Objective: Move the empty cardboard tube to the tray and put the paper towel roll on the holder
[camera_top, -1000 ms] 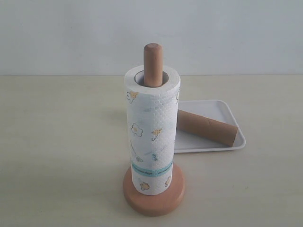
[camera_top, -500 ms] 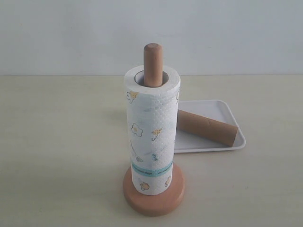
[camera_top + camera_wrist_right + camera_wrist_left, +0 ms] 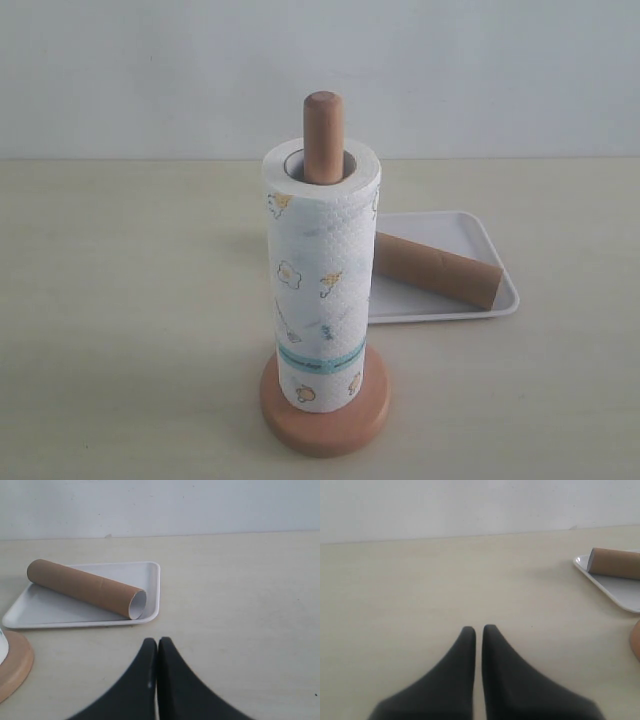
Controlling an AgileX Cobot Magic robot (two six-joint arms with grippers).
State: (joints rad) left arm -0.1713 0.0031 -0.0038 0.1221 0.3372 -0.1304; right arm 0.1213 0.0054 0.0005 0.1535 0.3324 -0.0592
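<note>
Both halves of the job look finished, judging by how things lie. The paper towel roll [image 3: 320,275] stands upright on the holder [image 3: 325,428], its lower end resting on the round wooden base and the rounded top of the post poking out through the roll's core. The teal band is at the bottom, near the base. The cardboard tube [image 3: 435,268] lies on its side in the tray [image 3: 450,225], set at a slant across it, with one open end near the tray's rim on the side away from the holder. The tray sits on the table [image 3: 120,300] just behind and to the right of the holder in the exterior view, partly hidden by the roll.

Neither arm shows in that view. The left gripper [image 3: 479,630] hangs over bare table well apart from the tray, its two dark fingers drawn together with only a thin slit between them and nothing held. The right gripper [image 3: 158,642] is near the tray's corner, short of the tube's open end — its fingers pressed together, also empty. Nothing in the task seems left to do, unless the arms have yet to go back to a rest pose, which these views cannot settle.
</note>
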